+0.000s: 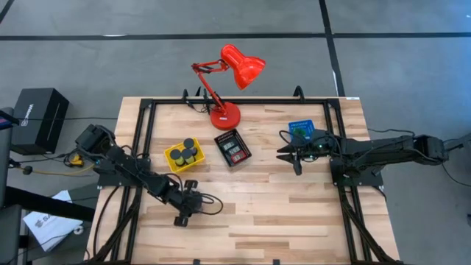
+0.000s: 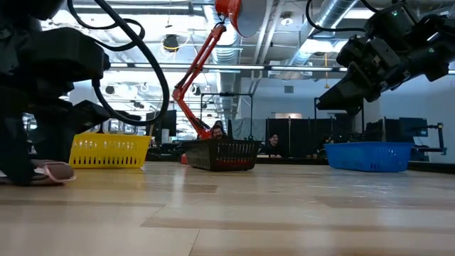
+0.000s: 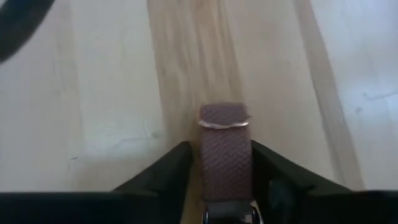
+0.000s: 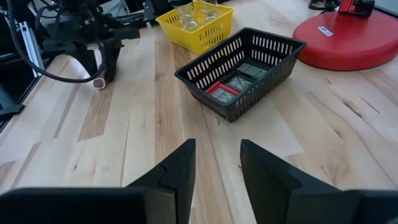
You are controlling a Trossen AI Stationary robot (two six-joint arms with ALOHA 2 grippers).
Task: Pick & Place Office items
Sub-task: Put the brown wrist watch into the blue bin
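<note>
The woven strap (image 3: 225,152), a brownish braided band, lies flat on the wooden table (image 1: 280,213) near its front left area. Its long axis runs straight forward between the left gripper's (image 1: 184,211) fingers, with its rounded end pointing away from the wrist. The fingers (image 3: 163,171) stand partly open on either side of the strap; whether they grip it cannot be told. The right gripper (image 4: 217,163) hangs above the table beside the blue tray (image 1: 301,131), fingers parted and empty. The yellow tray (image 1: 176,157) holds clear jars with black round lids (image 1: 189,151). The black mesh tray (image 4: 273,59) holds small red and black rectangular pieces (image 4: 227,86).
</note>
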